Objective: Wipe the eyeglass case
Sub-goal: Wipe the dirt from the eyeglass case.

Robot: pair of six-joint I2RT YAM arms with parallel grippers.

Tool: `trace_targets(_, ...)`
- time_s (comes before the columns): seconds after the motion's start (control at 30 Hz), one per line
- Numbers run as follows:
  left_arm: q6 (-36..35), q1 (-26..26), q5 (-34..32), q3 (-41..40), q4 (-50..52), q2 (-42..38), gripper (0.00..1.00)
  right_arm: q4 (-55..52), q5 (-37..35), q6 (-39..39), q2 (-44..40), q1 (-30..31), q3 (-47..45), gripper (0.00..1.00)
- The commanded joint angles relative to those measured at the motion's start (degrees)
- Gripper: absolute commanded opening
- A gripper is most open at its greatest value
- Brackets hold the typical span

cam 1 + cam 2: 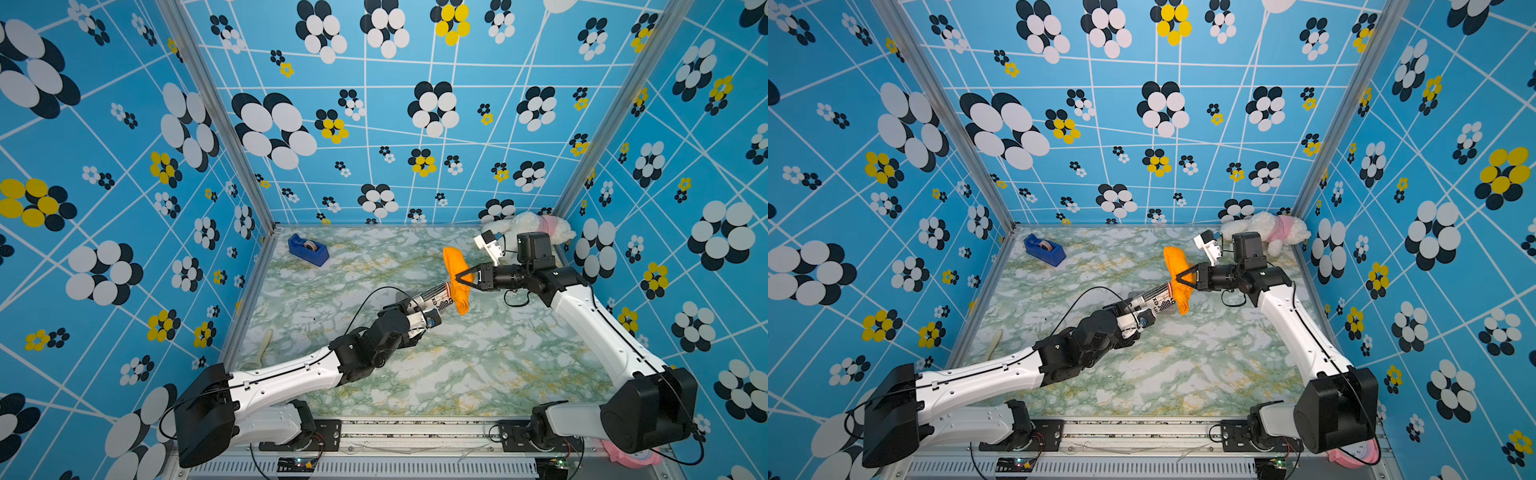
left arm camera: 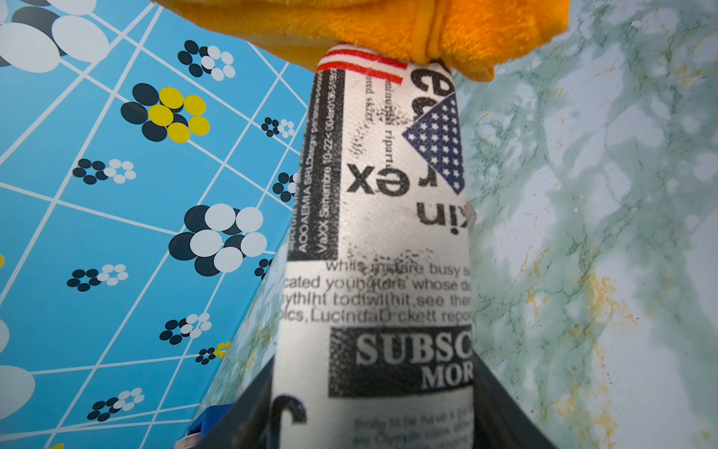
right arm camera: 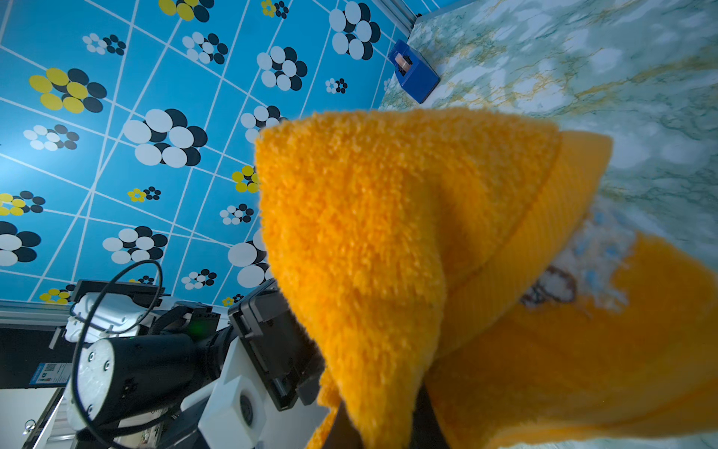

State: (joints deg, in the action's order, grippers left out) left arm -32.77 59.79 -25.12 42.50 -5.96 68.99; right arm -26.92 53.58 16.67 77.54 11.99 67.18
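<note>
Top views, both: green-marbled bench (image 1: 457, 374). At its near left edge, a pale stick-like thing (image 1: 264, 347), lying flat, too small to name. Farther back on the left, a blue tape dispenser (image 1: 308, 249), alone, well apart from everything else.

Left arm (image 1: 291, 374) reaching from the near left toward the middle. Left jaws closed tight on the near-left end of the eyeglass case (image 1: 432, 300), newsprint-patterned with black lettering and a red stripe. Case at mid-bench, pointing far and right; held well clear of the bench.

Left wrist view: case (image 2: 380, 233) running out between the two dark jaws, its far tip buried in the orange cloth (image 2: 388, 27).

Back in both top views, just right of the case, that cloth (image 1: 452, 258) hanging in folds, touching and covering the tip. Right jaws pinched fully together on the cloth from the right side.

Right wrist view: fluffy cloth (image 3: 369, 233) filling most of the frame.

Right arm (image 1: 590, 324) coming in from the near right. In the far right corner, a white plush toy (image 1: 536, 224) with a pink top, behind the right arm.
</note>
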Motion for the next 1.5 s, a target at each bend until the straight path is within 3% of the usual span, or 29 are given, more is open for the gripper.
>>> trace_targets(0.0,-1.13,0.51,-0.36,0.72,-2.37,-2.07,0.19,-0.54,1.48,-1.29,-0.32,-0.55,-2.40,0.00)
trace_targets(0.23,-2.63,-0.19,1.15,1.48,-2.19,-1.81,0.19,0.64,6.21,-0.46,0.83,-0.56,-4.12,0.00)
trace_targets(0.43,-5.82,-1.63,0.51,3.04,-3.00,-1.63,0.18,11.06,11.75,8.74,-1.08,-0.48,-10.71,0.00)
trace_targets(0.57,-5.65,-2.95,0.95,2.70,-1.88,-3.06,0.18,15.05,11.81,12.54,-5.27,-1.00,-15.14,0.00)
trace_targets(0.8,-4.64,-2.79,1.66,1.82,0.43,-4.87,0.18,4.53,2.92,4.94,-5.28,-4.78,-11.32,0.00)
trace_targets(1.0,-4.65,-1.77,1.51,2.27,1.83,-4.85,0.18,5.61,6.77,5.16,-1.79,-4.78,-7.81,0.00)
trace_targets(1.33,-6.76,-1.89,1.79,3.73,1.02,-1.15,0.19,13.18,10.99,9.55,-3.46,-0.30,-13.28,0.00)
trace_targets(1.47,-5.76,-3.35,3.21,4.59,2.73,-0.71,0.19,7.53,9.67,6.44,-5.75,-0.30,-13.04,0.00)
